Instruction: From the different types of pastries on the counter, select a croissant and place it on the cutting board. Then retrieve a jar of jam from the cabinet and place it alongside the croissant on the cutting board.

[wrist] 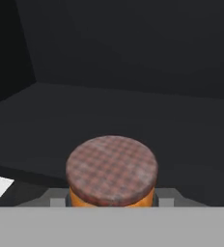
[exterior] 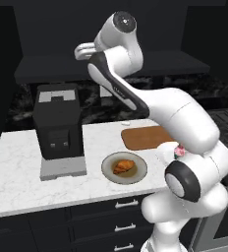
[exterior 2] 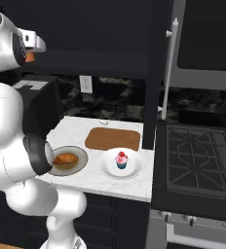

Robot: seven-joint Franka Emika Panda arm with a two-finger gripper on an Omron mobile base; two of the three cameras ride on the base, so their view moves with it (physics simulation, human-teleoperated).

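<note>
The jar of jam (wrist: 111, 171), orange with a checked reddish-brown lid, sits between my fingertips. My gripper (wrist: 111, 200) is closed on its sides. In the left base view the gripper (exterior: 82, 50) is in front of the black upper cabinet (exterior: 52, 29). A bit of the orange jar (exterior 2: 31, 57) shows under the hand. The croissant (exterior: 123, 166) lies on a round grey plate (exterior: 106, 171) on the counter (exterior: 17, 172). The reddish-brown cutting board (exterior: 143, 138) lies bare behind it. A pink cupcake (exterior 2: 121, 159) stands on a white plate (exterior 2: 107, 168).
A black coffee machine (exterior: 59, 130) stands on the counter's left half, under the cabinet. A stove (exterior 2: 197, 155) adjoins the counter on the right. Dark drawers with silver handles (exterior: 126, 203) run below the counter edge.
</note>
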